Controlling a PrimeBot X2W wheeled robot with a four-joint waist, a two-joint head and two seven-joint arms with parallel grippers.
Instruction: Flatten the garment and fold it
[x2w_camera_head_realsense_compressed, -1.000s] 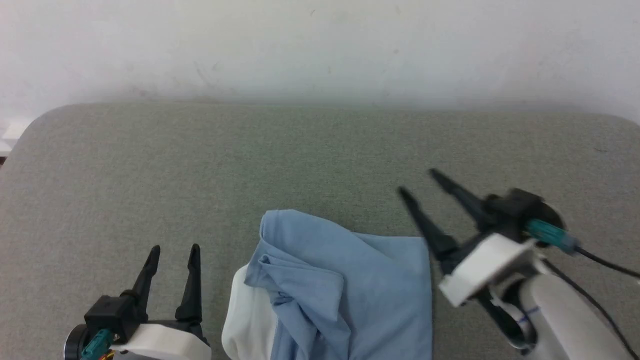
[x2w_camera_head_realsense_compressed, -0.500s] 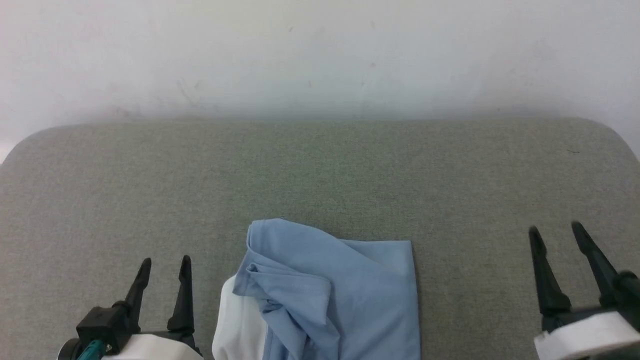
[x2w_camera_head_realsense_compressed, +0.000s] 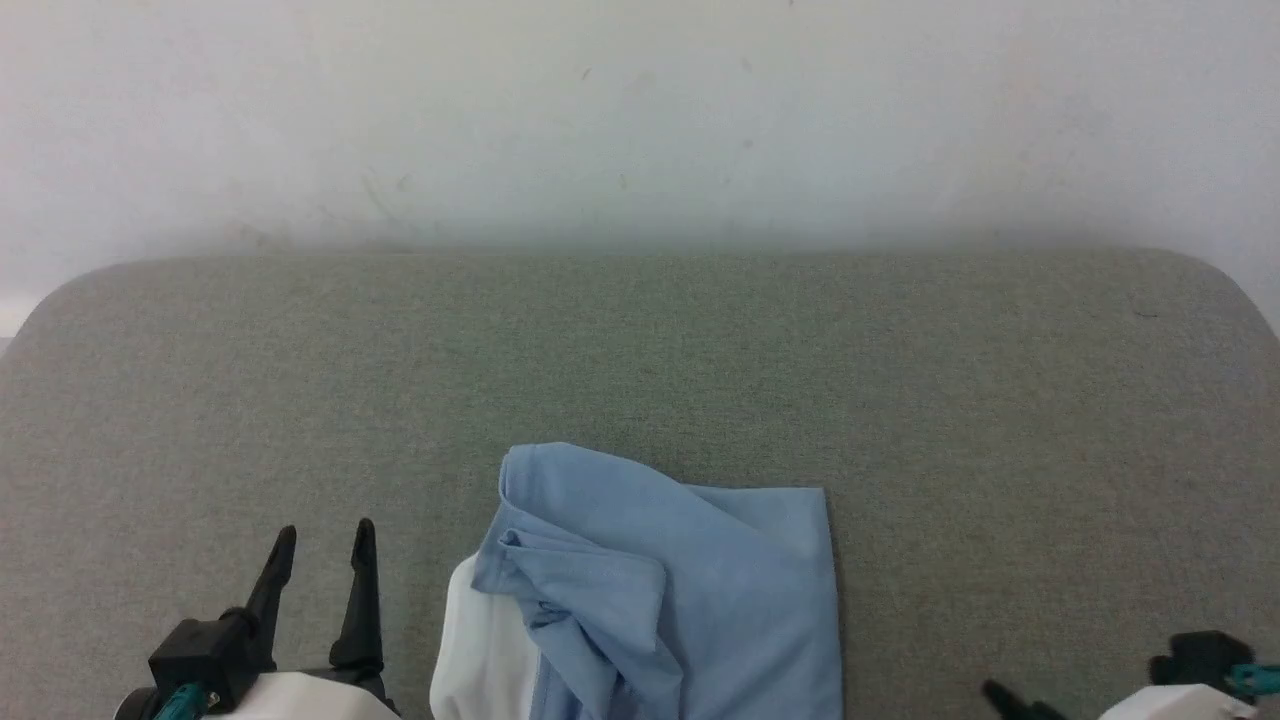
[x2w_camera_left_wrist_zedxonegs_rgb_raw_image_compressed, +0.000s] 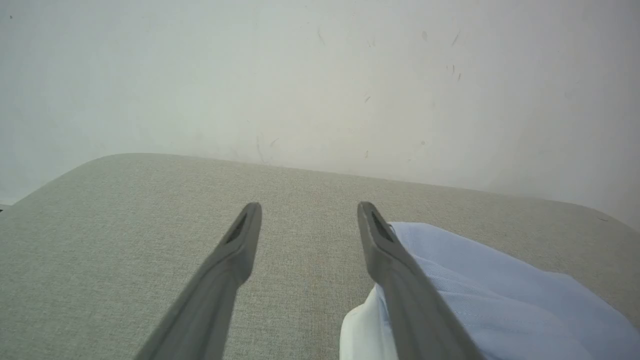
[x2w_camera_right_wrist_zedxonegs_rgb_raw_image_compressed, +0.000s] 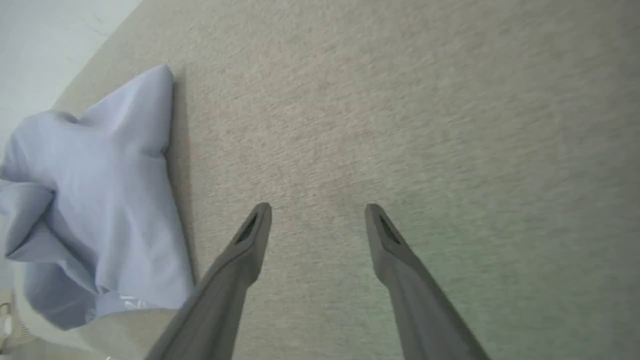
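Since a second ago the right claw (x2w_camera_right_wrist_zedxonegs_rgb_raw_image_compressed: 317, 212) has pulled back from beside the shirt's (x2w_camera_head_realsense_compressed: 700, 600) far right corner to the near right corner of the head view, where one dark fingertip and part of its body show at the bottom edge. The shirt itself lies as it did, though the head view has shifted a little. The light blue shirt rests on the grey-green table (x2w_camera_head_realsense_compressed: 640, 350), in the middle from left to right and on the near side, running out past the near edge of the head view. Its right edge is straight and its far right corner square. Its left side is bunched into loose folds, with a white part (x2w_camera_head_realsense_compressed: 480, 650) showing at the near left. The left claw (x2w_camera_head_realsense_compressed: 325, 528) sits at the near left, just left of the shirt and apart from it, its two dark fingers pointing toward the far side. They are spread wide with nothing between them. In the right wrist view the right claw's fingers are also spread wide over bare table, holding nothing, with the shirt off to one side and clear of them. A pale wall (x2w_camera_head_realsense_compressed: 640, 120) rises behind the table's far edge.
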